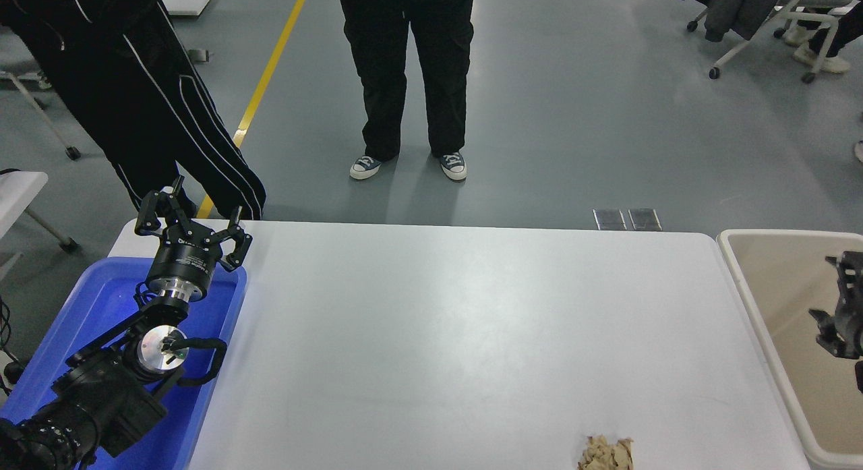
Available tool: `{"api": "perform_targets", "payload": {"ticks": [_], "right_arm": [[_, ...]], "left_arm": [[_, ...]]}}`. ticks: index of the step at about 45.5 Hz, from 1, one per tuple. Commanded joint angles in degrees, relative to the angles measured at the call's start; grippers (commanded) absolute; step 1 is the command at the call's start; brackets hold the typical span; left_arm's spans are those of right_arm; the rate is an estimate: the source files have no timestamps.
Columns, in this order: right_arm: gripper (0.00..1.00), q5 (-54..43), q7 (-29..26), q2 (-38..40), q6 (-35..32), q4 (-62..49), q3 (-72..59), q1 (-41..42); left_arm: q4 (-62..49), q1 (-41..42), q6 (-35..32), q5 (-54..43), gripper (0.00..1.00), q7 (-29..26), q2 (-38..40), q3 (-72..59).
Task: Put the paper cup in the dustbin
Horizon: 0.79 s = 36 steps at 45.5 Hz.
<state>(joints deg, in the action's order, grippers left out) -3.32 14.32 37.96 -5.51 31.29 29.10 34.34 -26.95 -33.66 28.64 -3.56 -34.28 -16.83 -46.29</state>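
Observation:
The paper cup is not in view. The beige dustbin (741, 281) stands off the table's right end, and what shows of its inside is bare. My right gripper (828, 289) comes in from the right edge and hangs over the dustbin's opening, open and empty, partly cut off by the picture edge. My left gripper (191, 217) is parked at the lower left above the blue bin, open and empty.
A blue plastic bin (81, 308) sits at the table's left end under the left arm. A crumpled tan paper wad (607, 453) lies at the table's front edge. Two people (404, 72) stand on the floor beyond the far side.

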Motion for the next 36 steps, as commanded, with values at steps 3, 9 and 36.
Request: {"api": "perform_targets", "payload": {"ticks": [3,9,36], "right_arm": [[0.99,-15.82,2.73,-2.18,1.29,23.98,28.98,-11.92],[0.99,-24.36,2.73,-8.33,2.35,27.95,36.46,-15.79],[0.99,-28.33,8.44,-20.3,2.44,19.78,43.15,-14.21]], "left_arm": [[-0.03,0.0,-0.07,0.04,1.0,0.0,0.04,0.06],[-0.03,0.0,-0.07,0.04,1.0,0.0,0.04,0.06],[-0.03,0.0,0.01,-0.05,1.0,0.0,0.04,-0.03]]}}
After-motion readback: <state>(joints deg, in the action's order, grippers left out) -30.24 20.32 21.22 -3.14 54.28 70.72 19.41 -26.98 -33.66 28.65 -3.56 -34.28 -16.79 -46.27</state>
